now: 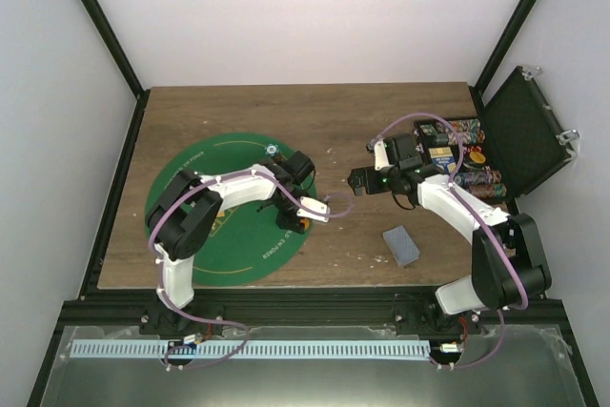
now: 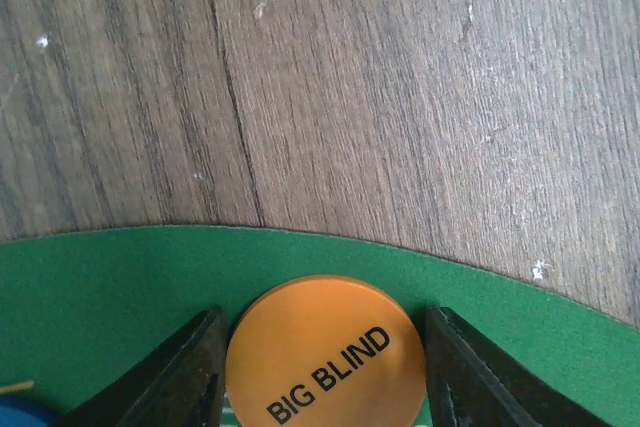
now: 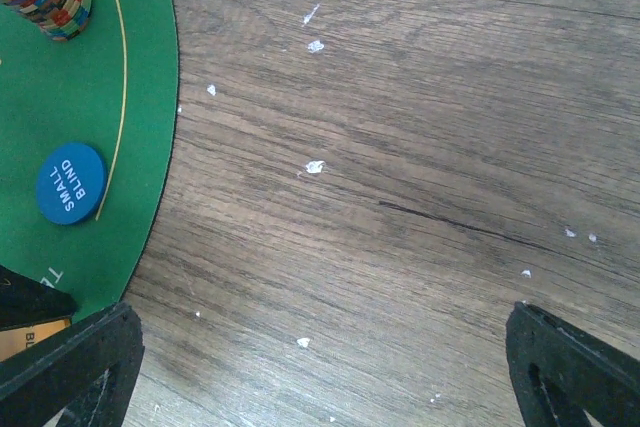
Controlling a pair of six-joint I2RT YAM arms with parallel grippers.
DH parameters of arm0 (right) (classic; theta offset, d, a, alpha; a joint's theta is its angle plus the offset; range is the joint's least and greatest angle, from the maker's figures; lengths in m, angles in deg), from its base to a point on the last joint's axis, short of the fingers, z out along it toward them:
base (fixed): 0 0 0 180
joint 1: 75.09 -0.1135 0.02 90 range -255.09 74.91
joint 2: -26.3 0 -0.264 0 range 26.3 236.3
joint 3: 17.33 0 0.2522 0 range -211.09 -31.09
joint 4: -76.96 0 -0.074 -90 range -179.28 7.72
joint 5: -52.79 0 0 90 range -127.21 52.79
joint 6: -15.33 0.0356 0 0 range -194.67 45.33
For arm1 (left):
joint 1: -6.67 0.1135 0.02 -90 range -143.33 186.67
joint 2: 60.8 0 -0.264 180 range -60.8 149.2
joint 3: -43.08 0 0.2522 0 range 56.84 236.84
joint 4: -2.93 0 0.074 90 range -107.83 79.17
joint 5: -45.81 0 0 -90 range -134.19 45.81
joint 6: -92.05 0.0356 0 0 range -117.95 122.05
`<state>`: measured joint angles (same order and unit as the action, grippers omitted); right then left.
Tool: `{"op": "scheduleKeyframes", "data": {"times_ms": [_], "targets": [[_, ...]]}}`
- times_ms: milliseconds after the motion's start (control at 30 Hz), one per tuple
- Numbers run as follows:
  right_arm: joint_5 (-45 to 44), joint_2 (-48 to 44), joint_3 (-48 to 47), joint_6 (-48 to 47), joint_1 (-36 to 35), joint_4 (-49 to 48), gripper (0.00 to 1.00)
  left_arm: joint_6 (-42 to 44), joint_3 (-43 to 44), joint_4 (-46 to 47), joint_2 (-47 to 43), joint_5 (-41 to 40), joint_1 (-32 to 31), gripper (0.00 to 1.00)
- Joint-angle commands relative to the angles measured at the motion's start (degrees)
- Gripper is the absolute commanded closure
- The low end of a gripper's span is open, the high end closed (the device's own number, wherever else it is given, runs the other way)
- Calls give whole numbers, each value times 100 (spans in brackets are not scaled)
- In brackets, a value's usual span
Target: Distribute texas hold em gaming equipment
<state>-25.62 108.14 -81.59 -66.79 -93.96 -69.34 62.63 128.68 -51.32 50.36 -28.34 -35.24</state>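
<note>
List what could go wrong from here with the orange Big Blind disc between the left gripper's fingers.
1. The Big Blind disc lies flat on the green mat with the left gripper straddling its thin rim; the fingers may slip off it or snag the felt.
2. It sits close to the mat's edge, so a nudge could slide it onto the wooden table.
3. The blue Small Blind disc lies nearby and might get bumped.
</note>
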Motion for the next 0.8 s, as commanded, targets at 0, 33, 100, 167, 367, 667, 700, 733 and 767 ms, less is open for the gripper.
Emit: {"op": "scheduleKeyframes", "data": {"times_ms": [0, 33, 100, 167, 367, 667, 700, 733, 767], "targets": [[39, -110, -50, -85, 50, -31, 0, 130, -454, -190, 117, -439, -36, 49], [42, -120, -48, -85, 50, -40, 0, 130, -580, -169, 58, -476, -36, 51], [56, -118, -46, -82, 50, -42, 0, 104, -824, -138, -66, -509, -38, 54], [64, -108, -54, -89, 50, -33, 0, -1, -1036, -145, -190, -543, -31, 57], [114, -111, -82, -102, 48, 3, 0, -246, -1784, -355, -643, -704, 189, 60], [201, -180, -89, -98, 50, -4, 0, -189, -2872, -722, -1893, -1135, 1167, 61], [205, -185, -90, -102, 48, -8, 0, -160, -2978, -787, -1996, -1179, 1238, 61], [216, -192, -94, -102, 46, -6, 0, -149, -3070, -865, -2103, -1189, 1283, 60], [226, -195, -92, -102, 50, -8, 0, -146, -3146, -938, -2199, -1190, 1323, 60]]}}
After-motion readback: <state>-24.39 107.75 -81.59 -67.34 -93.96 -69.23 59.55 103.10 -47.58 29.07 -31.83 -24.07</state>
